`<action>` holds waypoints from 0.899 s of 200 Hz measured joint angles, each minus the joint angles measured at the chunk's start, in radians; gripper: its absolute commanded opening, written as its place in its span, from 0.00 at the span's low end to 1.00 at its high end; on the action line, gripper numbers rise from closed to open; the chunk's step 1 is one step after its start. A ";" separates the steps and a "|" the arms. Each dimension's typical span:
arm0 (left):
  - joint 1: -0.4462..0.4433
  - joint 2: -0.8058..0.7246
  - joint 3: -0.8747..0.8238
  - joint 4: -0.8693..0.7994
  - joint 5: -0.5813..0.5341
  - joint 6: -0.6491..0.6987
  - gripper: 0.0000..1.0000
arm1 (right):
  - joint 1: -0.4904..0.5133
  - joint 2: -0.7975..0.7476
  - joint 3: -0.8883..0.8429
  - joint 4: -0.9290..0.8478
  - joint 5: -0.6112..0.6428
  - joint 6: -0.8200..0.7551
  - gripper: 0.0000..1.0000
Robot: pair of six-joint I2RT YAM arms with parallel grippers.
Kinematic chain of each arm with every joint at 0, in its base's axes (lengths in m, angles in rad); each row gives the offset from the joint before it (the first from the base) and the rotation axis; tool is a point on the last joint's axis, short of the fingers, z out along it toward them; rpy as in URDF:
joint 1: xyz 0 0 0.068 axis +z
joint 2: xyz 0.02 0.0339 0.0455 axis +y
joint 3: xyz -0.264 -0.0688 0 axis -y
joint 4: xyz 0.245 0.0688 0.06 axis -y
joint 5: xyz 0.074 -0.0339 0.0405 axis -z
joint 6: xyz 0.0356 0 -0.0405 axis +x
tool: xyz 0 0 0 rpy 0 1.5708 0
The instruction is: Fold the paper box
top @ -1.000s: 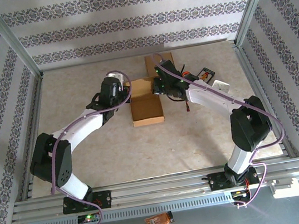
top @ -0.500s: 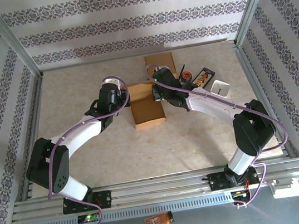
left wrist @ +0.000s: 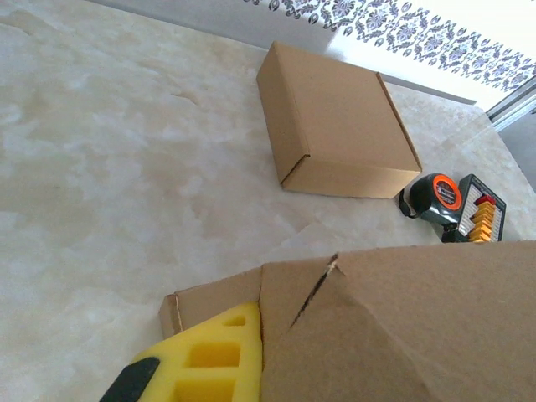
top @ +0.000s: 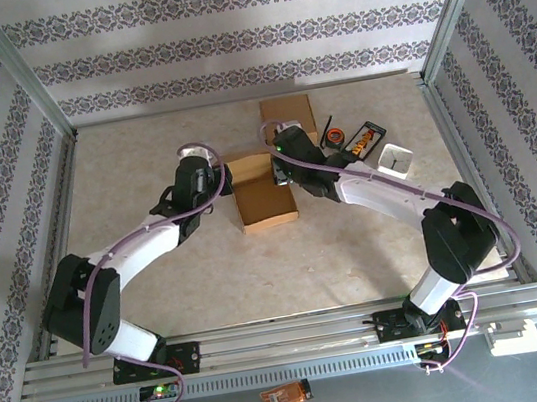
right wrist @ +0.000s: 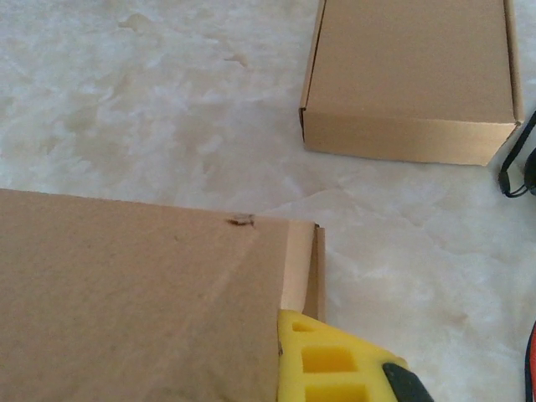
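Two cardboard boxes lie on the table [top: 140, 149]. The paper box [top: 266, 199] sits open between the two grippers, its tray reaching back from them toward the arm bases. A second box, closed [top: 288, 113], lies just beyond the jaws and apart from the first.

There are also three small things, all off to the outer side of the right gripper [top: 279, 167]. They are one tape measure [top: 337, 136], one black case [top: 365, 139] and one white tub [top: 397, 156].

The left gripper [top: 224, 175] meets the open box's far left corner and the right gripper its far right corner. Each is clenched. The yellow pad [left wrist: 209, 364] of the left one lies against a raised flap, and the right one's pad [right wrist: 322, 364] sits under the wall's end. Each seems to pinch the cardboard, though the flap hides the opposing finger in both wrist views.

A strip of bare table separates the jaws from the closed box's near edge. Wide bare table spreads to the outer side of the left jaws — the right jaws have the tape measure close by.

The open box shows only its own cardboard floor. The black case holds a row of orange pieces, and what the white tub holds I cannot tell.
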 measured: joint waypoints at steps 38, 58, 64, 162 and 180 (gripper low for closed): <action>-0.019 -0.038 -0.052 0.026 -0.010 -0.016 0.00 | 0.015 -0.048 -0.070 0.037 0.000 -0.023 0.00; -0.034 -0.043 -0.069 0.046 -0.023 -0.021 0.00 | 0.021 -0.075 -0.114 0.058 0.004 -0.037 0.00; -0.039 -0.043 -0.072 0.050 -0.027 -0.022 0.00 | 0.025 -0.084 -0.129 0.067 0.007 -0.042 0.00; -0.109 -0.135 -0.189 0.087 -0.101 -0.035 0.06 | 0.078 -0.190 -0.317 0.217 0.034 -0.056 0.04; -0.122 -0.143 -0.216 0.113 -0.110 -0.045 0.07 | 0.085 -0.198 -0.338 0.235 0.045 -0.056 0.06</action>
